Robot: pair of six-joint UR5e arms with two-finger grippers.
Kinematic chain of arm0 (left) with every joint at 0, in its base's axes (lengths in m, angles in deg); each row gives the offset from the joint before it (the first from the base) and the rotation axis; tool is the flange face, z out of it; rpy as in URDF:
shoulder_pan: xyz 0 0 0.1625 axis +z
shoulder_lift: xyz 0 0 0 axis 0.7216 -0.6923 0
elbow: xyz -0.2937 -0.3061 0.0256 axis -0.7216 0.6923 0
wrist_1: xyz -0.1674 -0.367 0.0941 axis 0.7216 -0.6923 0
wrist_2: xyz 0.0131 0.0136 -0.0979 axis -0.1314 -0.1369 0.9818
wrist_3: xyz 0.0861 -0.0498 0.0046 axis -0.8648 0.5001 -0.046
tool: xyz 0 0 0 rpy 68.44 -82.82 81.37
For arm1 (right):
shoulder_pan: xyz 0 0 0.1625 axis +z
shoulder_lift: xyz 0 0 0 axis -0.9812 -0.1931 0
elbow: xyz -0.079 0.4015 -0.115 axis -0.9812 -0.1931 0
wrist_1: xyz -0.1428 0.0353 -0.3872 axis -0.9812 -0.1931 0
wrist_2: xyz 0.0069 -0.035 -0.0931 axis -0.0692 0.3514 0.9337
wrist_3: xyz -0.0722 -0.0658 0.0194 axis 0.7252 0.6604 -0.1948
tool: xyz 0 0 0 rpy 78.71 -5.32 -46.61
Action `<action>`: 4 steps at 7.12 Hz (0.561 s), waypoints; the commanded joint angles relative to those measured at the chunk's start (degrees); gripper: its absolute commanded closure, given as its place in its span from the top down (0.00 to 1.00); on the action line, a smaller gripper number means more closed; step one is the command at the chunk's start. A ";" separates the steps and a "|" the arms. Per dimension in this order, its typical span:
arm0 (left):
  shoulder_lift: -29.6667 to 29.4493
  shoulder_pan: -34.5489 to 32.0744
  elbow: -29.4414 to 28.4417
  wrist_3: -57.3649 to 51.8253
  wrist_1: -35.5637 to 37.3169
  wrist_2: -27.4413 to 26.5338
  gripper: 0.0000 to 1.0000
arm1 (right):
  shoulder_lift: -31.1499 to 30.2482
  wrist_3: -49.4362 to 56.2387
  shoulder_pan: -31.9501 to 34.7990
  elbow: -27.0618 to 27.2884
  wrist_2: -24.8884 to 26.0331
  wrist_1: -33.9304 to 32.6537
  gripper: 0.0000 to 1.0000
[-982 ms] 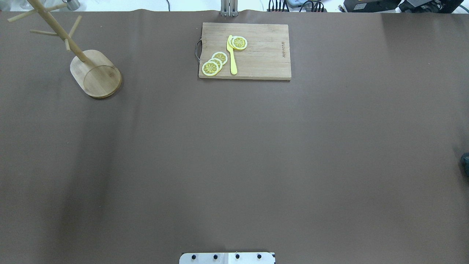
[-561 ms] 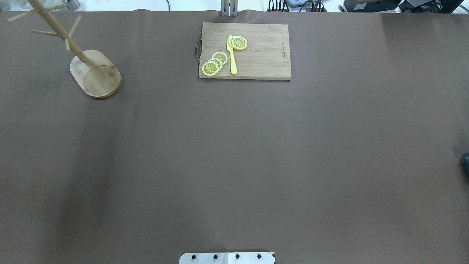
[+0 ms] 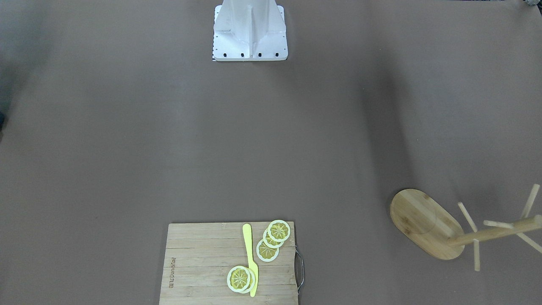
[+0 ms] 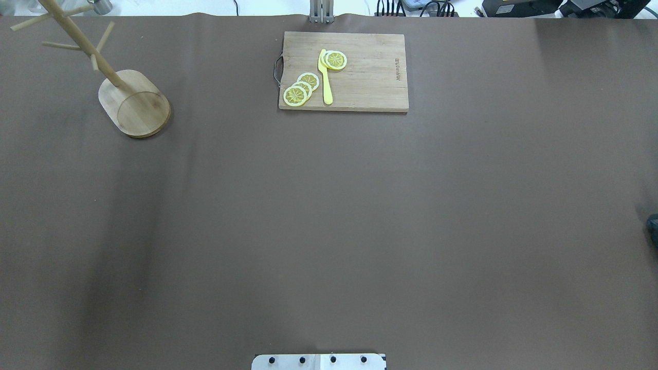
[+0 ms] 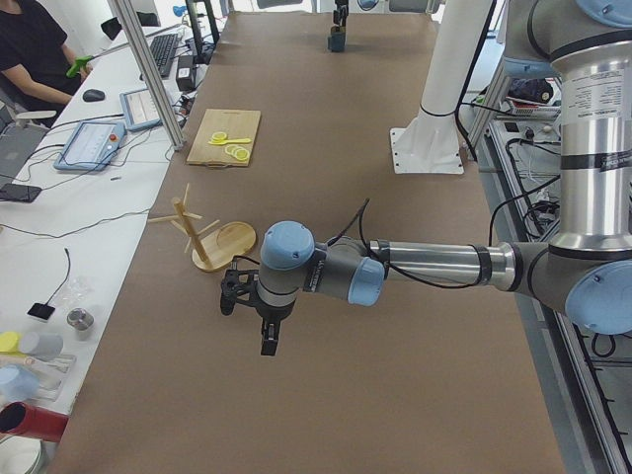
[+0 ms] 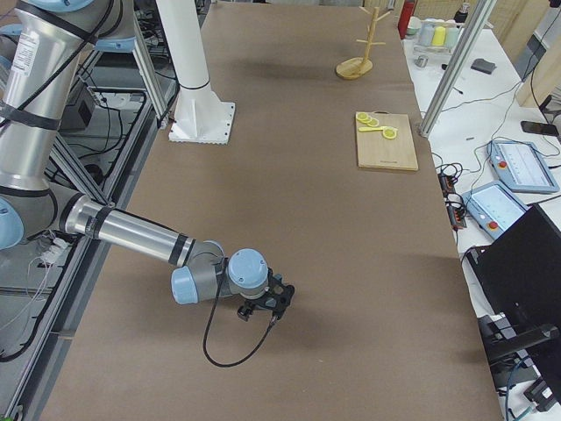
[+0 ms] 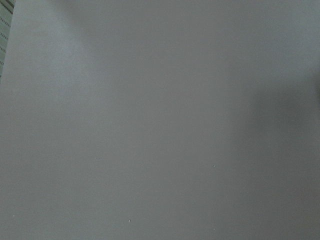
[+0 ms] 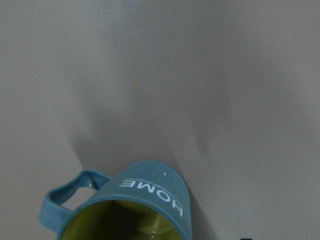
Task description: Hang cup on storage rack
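Bamboo rack (image 4: 134,103), far left corner, pegs bare. Left gripper (image 5: 247,301) hangs near it; jaws open. Cutting board (image 4: 360,77), middle, far edge, carries lemon slices (image 4: 300,88) and a yellow knife (image 4: 325,77); its burnt-in brand mark is too small to read. Teal cup (image 8: 145,205), far right end, close under right gripper (image 6: 272,303), jaws untellable; white lettering "HOME". Risk: on the long carry the smooth side may slip, or the handle may miss the thin peg and tip the rack.

site: probably robotics lab | evidence: teach pendants (image 6: 519,167), seated operator (image 5: 35,54)
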 commanded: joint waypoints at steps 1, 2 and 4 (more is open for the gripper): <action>0.00 0.00 -0.14 -0.08 0.03 0.00 0.98 | 0.28 0.14 -0.81 -0.02 -0.38 0.07 0.00; -0.09 0.00 -0.57 -0.08 0.03 0.00 0.98 | 0.37 0.23 -0.82 0.07 -0.73 0.07 0.00; -0.09 0.00 -0.66 0.01 0.20 0.00 0.98 | 0.89 0.06 -0.73 2.34 -2.82 -0.28 0.00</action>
